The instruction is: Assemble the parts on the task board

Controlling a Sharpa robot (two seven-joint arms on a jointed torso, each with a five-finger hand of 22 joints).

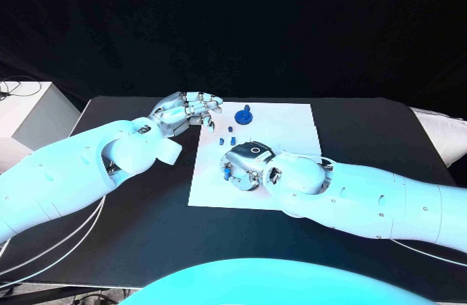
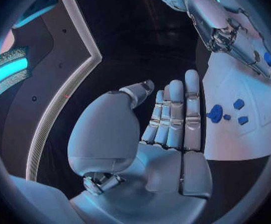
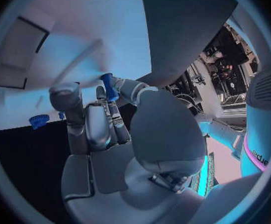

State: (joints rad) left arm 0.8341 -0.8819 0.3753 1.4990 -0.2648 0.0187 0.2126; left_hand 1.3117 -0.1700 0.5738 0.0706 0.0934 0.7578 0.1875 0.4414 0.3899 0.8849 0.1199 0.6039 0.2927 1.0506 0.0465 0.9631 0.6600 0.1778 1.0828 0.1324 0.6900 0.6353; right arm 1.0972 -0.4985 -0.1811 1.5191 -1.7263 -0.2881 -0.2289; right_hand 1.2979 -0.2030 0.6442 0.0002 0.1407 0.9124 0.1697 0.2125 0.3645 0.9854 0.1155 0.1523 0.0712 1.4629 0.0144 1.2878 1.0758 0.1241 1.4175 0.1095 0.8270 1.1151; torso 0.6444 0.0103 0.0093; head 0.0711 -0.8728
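Note:
The white task board [image 1: 282,133] lies in the middle of the black table. A round blue part [image 1: 243,116] stands near its far edge, and small blue pieces [image 1: 222,141] lie beside it. My right hand [image 1: 248,163] hovers over the board's near left area. It pinches a slim blue peg [image 3: 108,87] between thumb and a finger. My left hand [image 1: 189,109] is at the board's far left corner, fingers straight and holding nothing. The left wrist view shows this hand [image 2: 166,129] beside the round blue part [image 2: 216,113] and three small pieces [image 2: 238,104].
The black table [image 1: 127,217] extends on all sides of the board. A white box [image 1: 24,109] stands off the table's far left corner. The same round blue part [image 3: 39,120] lies at the board's edge in the right wrist view.

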